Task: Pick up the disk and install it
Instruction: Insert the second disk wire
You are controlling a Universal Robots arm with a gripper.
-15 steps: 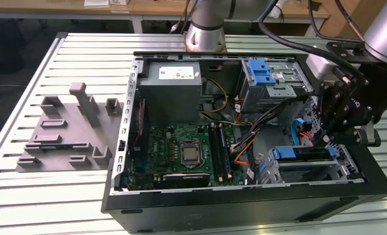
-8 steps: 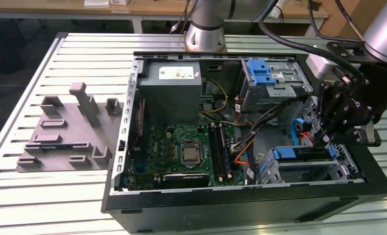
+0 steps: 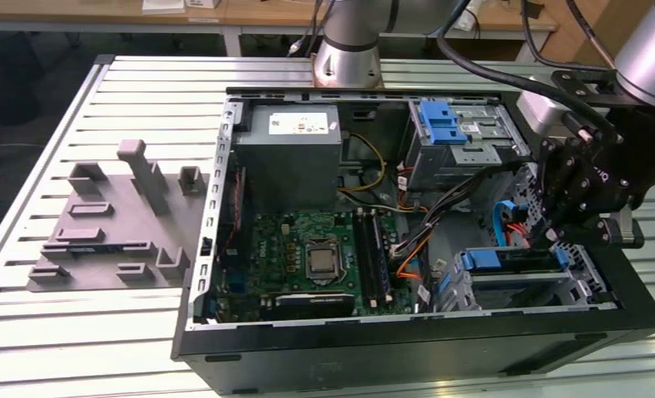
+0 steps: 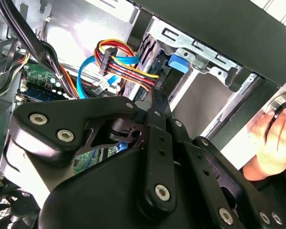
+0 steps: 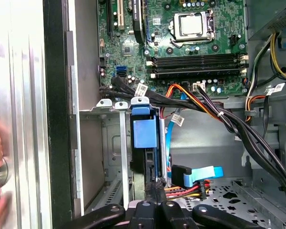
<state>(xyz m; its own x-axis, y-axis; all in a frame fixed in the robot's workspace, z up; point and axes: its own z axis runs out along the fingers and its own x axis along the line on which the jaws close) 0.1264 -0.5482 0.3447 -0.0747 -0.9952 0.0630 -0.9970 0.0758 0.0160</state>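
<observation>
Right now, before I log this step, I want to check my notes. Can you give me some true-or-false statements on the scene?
1. The computer case lies open, its motherboard showing. True.
2. The disk lies on the grey fixture outside the case. False: it sits on edge in the drive cage inside the case.
3. A person's hand is over the table, apart from the case. True.
4. The gripper hangs over the power supply. False: it is at the drive cage, on the exterior view's right.
</observation>
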